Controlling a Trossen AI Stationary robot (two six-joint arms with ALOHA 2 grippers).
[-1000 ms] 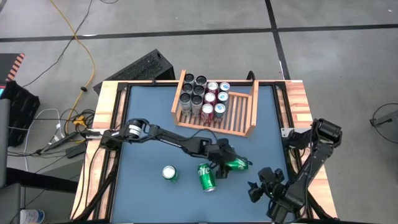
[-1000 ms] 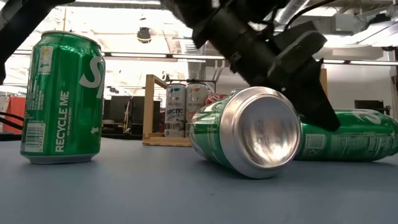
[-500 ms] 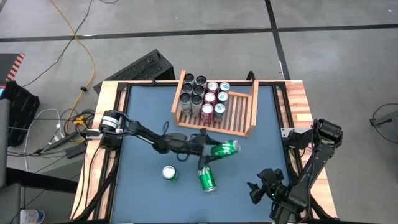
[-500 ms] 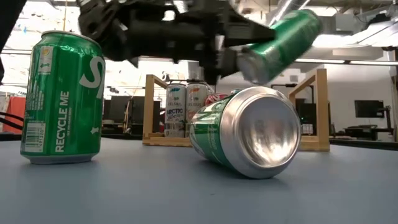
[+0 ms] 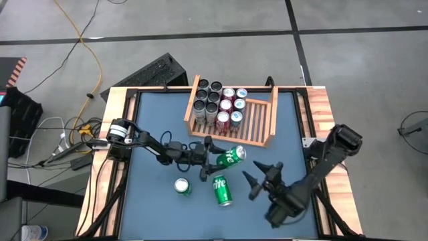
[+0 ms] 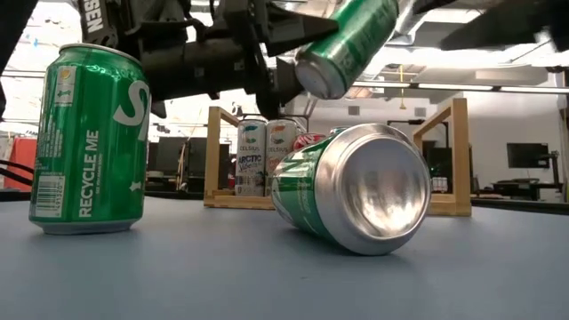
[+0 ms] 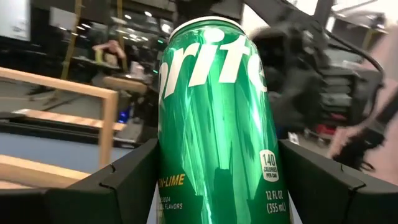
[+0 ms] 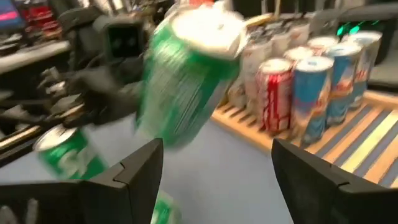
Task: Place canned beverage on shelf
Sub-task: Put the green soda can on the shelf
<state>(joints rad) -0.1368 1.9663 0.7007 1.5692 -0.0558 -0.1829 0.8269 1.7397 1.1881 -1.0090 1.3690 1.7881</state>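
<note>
The green can (image 5: 231, 156) is clamped in my left hand (image 5: 215, 158), off the desk (image 5: 154, 201); my right hand (image 5: 262, 175) gapes empty. The shelf (image 5: 267, 120) holds upright cans (image 5: 217, 104).

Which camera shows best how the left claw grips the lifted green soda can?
Left wrist view: the green aluminium soda can fills it, clamped between both fingers. High view shows it small, tilted above the table. Low view sees its lower end and most of its body. Right wrist view blurs it.

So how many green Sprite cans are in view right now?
3: one held in the left gripper above the table, green can; one upright near the front; one lying on its side beside it.
</note>
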